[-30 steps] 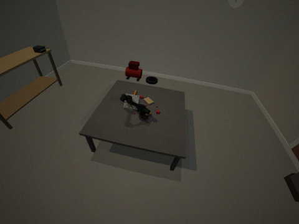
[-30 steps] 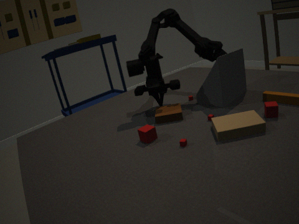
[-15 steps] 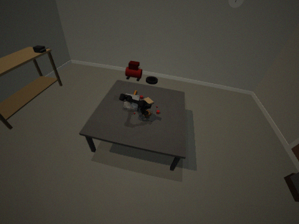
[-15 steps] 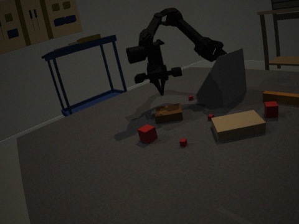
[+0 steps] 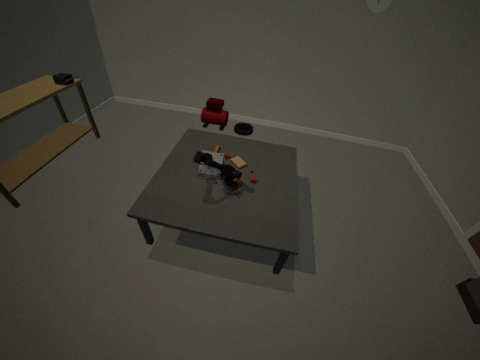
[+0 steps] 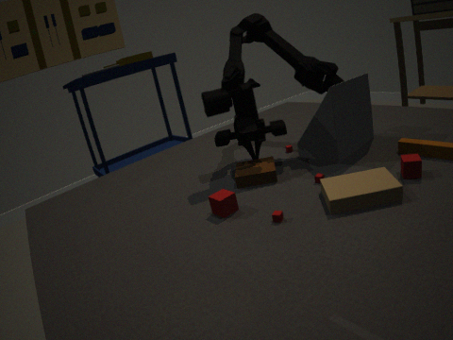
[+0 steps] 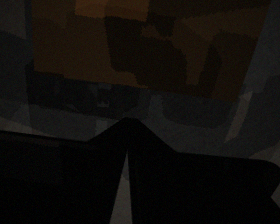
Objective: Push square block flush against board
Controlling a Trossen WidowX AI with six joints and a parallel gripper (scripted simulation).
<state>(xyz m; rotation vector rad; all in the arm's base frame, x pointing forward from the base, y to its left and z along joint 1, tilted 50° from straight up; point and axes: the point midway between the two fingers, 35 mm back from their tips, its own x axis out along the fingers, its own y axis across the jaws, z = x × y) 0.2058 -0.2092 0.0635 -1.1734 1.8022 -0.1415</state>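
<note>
The brown square block (image 5: 239,182) (image 6: 256,175) (image 7: 75,50) lies flat on the table, left of the board in the exterior view. The pale wooden board (image 5: 238,162) (image 6: 360,190) lies flat, with a wide gap between it and the block. My gripper (image 6: 255,159) (image 7: 130,124) is shut and empty, pointing down. Its tips are low, close to the block's far side in the exterior view. The wrist view shows a small gap between the tips and the block's near edge. The board is not visible in the wrist view.
A red cube (image 5: 254,180) (image 6: 223,203) is near the block; another red cube (image 5: 227,155) (image 6: 411,166) is beside the board. Small red cubes (image 6: 277,216) (image 6: 319,178) (image 6: 289,148) lie around. An orange bar (image 5: 217,149) (image 6: 427,148) and a grey angular body (image 6: 346,124) stand farther back.
</note>
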